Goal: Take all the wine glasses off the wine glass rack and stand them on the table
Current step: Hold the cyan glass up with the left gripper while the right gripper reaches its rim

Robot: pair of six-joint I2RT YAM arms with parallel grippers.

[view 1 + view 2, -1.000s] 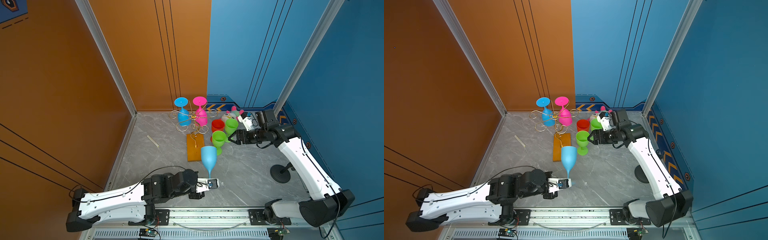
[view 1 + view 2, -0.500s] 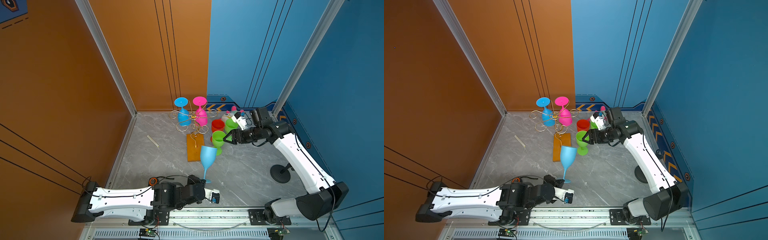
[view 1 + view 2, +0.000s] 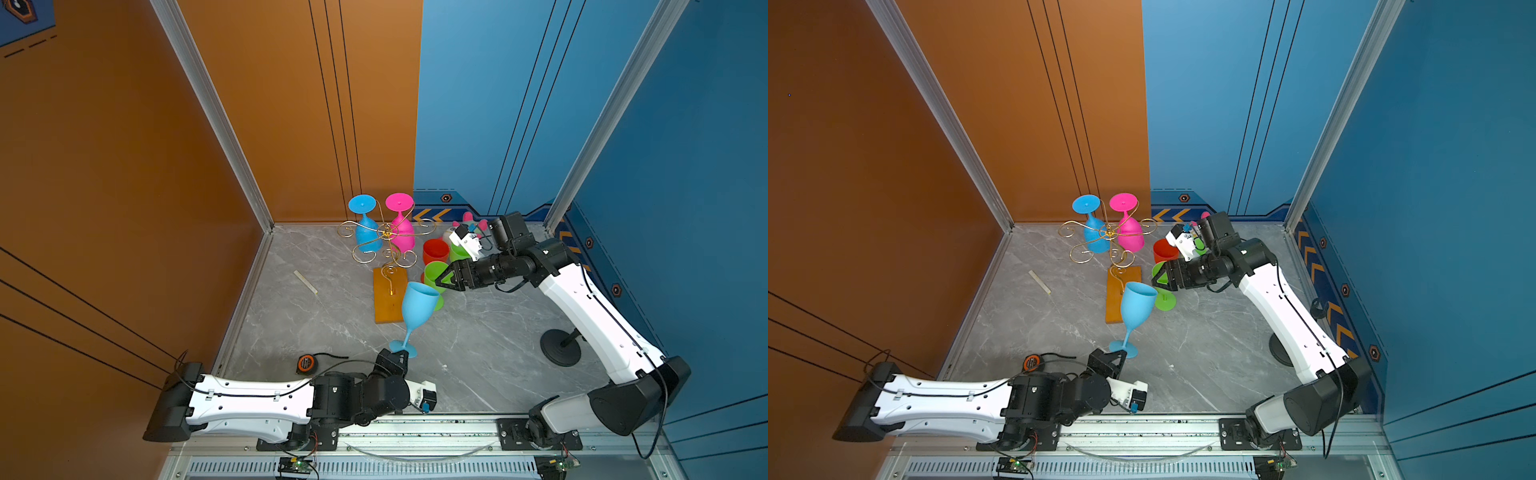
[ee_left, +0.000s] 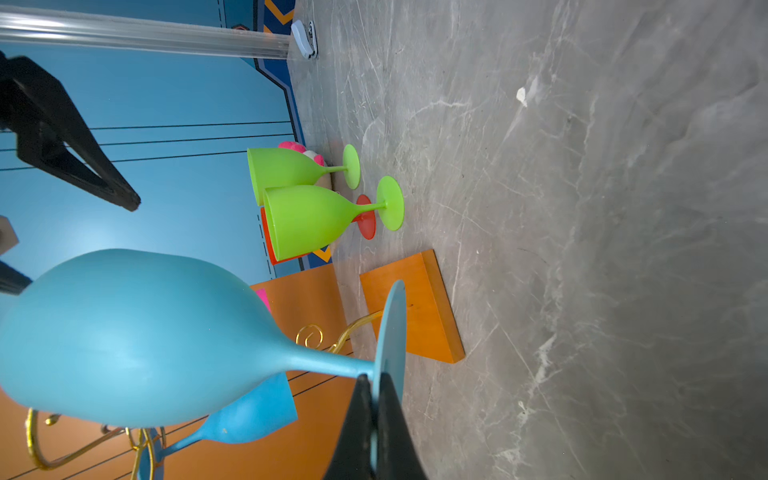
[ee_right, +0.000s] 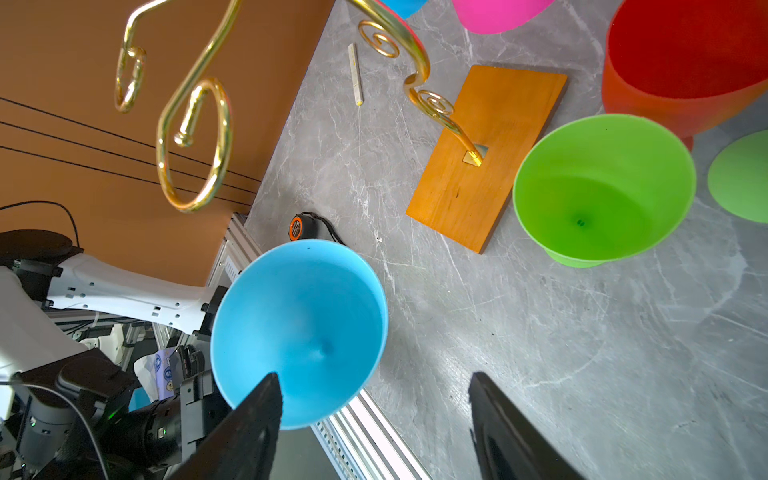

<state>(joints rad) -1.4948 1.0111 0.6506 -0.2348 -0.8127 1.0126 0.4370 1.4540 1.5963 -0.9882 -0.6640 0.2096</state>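
A light blue wine glass [image 3: 419, 305] [image 3: 1137, 305] [image 4: 124, 336] leans tilted in front of the wine glass rack, off its arms. My left gripper [image 3: 400, 356] [image 3: 1116, 358] [image 4: 374, 386] is shut on the rim of the glass's foot. The wine glass rack [image 3: 386, 239] [image 3: 1108, 239] is gold wire on an orange wooden base [image 3: 388, 301] [image 4: 415, 307] [image 5: 486, 153]. A blue glass [image 3: 368, 235] and a pink glass [image 3: 402, 232] hang from it upside down. My right gripper [image 3: 444, 280] [image 3: 1160, 278] [image 5: 374, 399] is open just above the tilted glass's bowl [image 5: 299, 332], holding nothing.
Two green glasses [image 3: 434, 272] [image 4: 307, 216] [image 4: 286, 170] and a red one [image 3: 435, 250] [image 5: 685, 62] stand right of the rack, under my right arm. A tape measure [image 3: 305, 363] lies by my left arm, a pale strip [image 3: 305, 281] farther back, a black round stand [image 3: 561, 347] at right.
My left arm has come down a little and turned its wrist, and the blue glass has tipped from upright to a lean. My right gripper has moved left over the green glass toward the blue bowl.
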